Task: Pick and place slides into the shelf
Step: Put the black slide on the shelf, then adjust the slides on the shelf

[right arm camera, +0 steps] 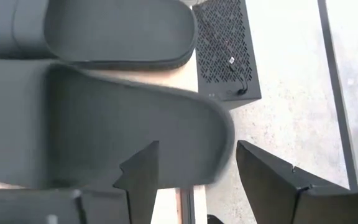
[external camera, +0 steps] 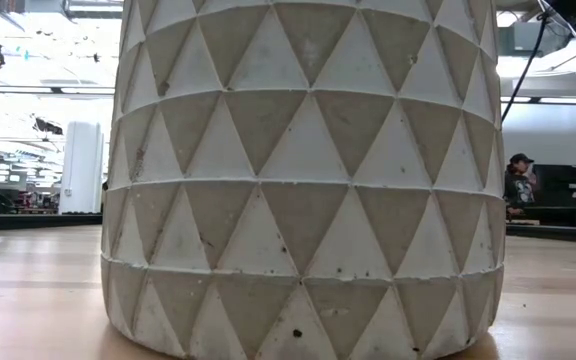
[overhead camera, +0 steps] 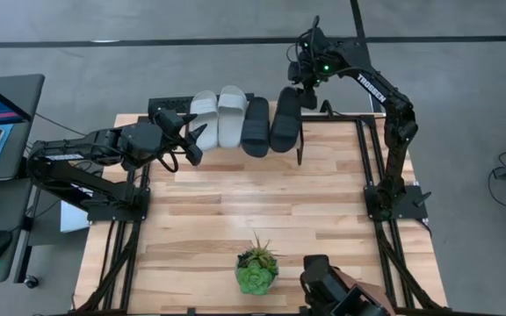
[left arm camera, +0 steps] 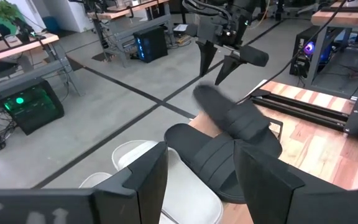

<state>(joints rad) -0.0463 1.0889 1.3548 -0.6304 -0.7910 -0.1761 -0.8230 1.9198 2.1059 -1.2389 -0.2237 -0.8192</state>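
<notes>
I see my right gripper (overhead camera: 306, 85) spread apart just above the heel of the outer black slide (overhead camera: 285, 119), not clamping it. My left gripper (overhead camera: 191, 139) waits with fingers apart near the light grey slides (overhead camera: 219, 112).

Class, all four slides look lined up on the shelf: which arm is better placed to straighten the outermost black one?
Probably the right: its gripper hovers open just above that black slide, while the left gripper sits beside the grey slides.

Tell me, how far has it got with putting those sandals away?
Nearly finished, it seems. All four slides, two light grey and two black, lie in a row on the shelf at the table's far edge. The right gripper hangs open just above the outermost black slide, holding nothing. The left gripper waits open nearby. No slides remain elsewhere on the table.
</notes>
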